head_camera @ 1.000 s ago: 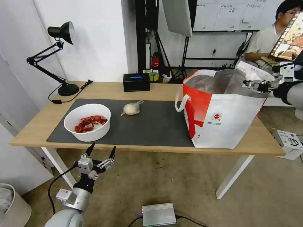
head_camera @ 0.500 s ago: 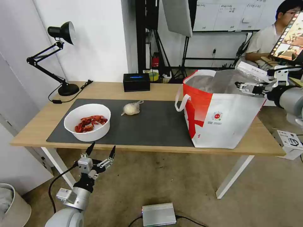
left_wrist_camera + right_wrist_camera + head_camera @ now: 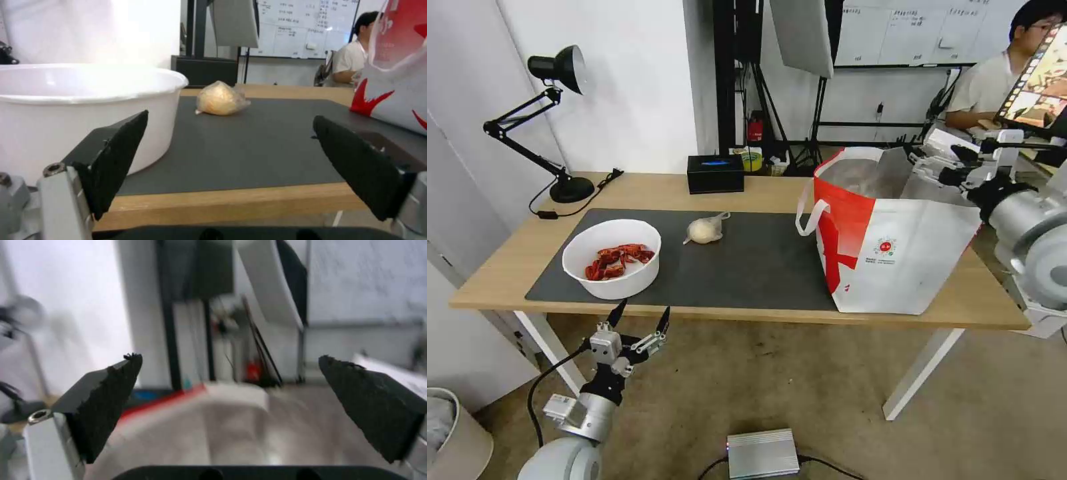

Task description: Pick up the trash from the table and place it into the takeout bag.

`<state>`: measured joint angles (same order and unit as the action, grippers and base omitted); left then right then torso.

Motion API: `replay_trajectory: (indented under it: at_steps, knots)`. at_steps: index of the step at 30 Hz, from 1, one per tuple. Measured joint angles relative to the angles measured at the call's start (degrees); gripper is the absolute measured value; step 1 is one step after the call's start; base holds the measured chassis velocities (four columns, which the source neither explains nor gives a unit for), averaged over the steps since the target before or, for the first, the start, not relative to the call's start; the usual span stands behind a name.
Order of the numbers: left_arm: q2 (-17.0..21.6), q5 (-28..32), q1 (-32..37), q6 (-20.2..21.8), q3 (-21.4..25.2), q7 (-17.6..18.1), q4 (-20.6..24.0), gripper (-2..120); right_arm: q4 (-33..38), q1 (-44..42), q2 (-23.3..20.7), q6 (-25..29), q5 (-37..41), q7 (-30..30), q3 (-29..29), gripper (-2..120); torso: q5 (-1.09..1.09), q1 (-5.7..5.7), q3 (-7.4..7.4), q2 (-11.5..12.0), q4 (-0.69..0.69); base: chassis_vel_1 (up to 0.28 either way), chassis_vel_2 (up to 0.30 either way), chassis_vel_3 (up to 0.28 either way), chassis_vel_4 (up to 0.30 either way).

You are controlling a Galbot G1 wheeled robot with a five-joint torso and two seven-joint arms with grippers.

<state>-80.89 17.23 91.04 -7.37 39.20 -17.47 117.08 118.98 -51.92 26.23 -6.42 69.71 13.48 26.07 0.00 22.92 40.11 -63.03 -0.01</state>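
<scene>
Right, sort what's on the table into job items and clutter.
Job items: white bowl of red shells, knotted clear bag with a whitish lump, takeout bag.
Clutter: black desk lamp, black box.

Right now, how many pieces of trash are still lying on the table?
2: the white bowl of red shells on the mat's left end, and the knotted clear bag at mid-mat. Others may be hidden inside the takeout bag.

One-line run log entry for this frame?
right gripper: open, above takeout bag mouth | left gripper: open, in front of table front edge | on mat: bowl, knotted bag
</scene>
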Motion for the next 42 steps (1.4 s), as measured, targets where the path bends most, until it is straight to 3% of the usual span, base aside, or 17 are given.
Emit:
replay_trajectory:
  at_steps: [6, 16, 18, 21, 26, 36, 42]
  knots:
    - [-0.7, -0.2, 0.3, 0.4, -0.3, 0.1, 0.6, 100, 4.3, -5.5, 6.3, 8.1, -11.4, -4.7, 0.5, 100, -0.01, 0.0, 0.0, 0.0, 0.01, 0.0, 0.0, 0.0, 0.0]
    - [-1.2, -0.8, 0.5, 0.4, 0.3, 0.3, 0.7, 100, 6.9, -14.9, 15.6, 15.9, -27.2, -7.2, 0.5, 100, 0.0, -0.01, 0.0, 0.0, 0.01, 0.0, 0.0, 0.0, 0.0]
    - [-1.5, -1.0, 0.7, 0.4, 0.7, 0.4, 0.6, 100, 7.0, -20.3, 20.4, 18.4, -33.8, -8.7, 0.9, 100, 0.0, 0.0, 0.0, 0.0, 0.0, 0.0, 0.0, 0.0, 0.0]
    - [-1.6, -1.0, 0.8, 0.3, 0.9, 0.5, 0.5, 100, 6.6, -22.6, 23.1, 19.7, -37.2, -9.3, 1.0, 100, -0.01, -0.01, 0.0, 0.0, 0.0, 0.0, 0.0, 0.0, 0.0]
    - [-2.1, -0.8, 0.0, -0.4, 1.2, 1.0, -0.4, 100, 4.0, -28.0, 32.5, 24.1, -47.9, -10.6, 1.0, 100, -0.01, -0.01, 0.0, 0.0, 0.0, 0.0, 0.0, 0.0, 0.0]
    - [-2.3, -0.1, 0.1, -0.9, 1.5, 2.3, -0.9, 100, -0.9, -31.4, 40.3, 27.6, -53.4, -10.4, 0.3, 100, -0.01, -0.01, 0.0, 0.0, 0.0, 0.0, 0.0, 0.0, 0.0]
    - [-1.5, 0.7, 0.8, -0.9, 2.0, 2.8, -0.9, 100, -3.3, -32.0, 41.5, 27.5, -54.7, -8.0, -1.7, 100, 0.0, -0.01, 0.0, 0.0, 0.01, 0.0, 0.0, 0.0, 0.0]
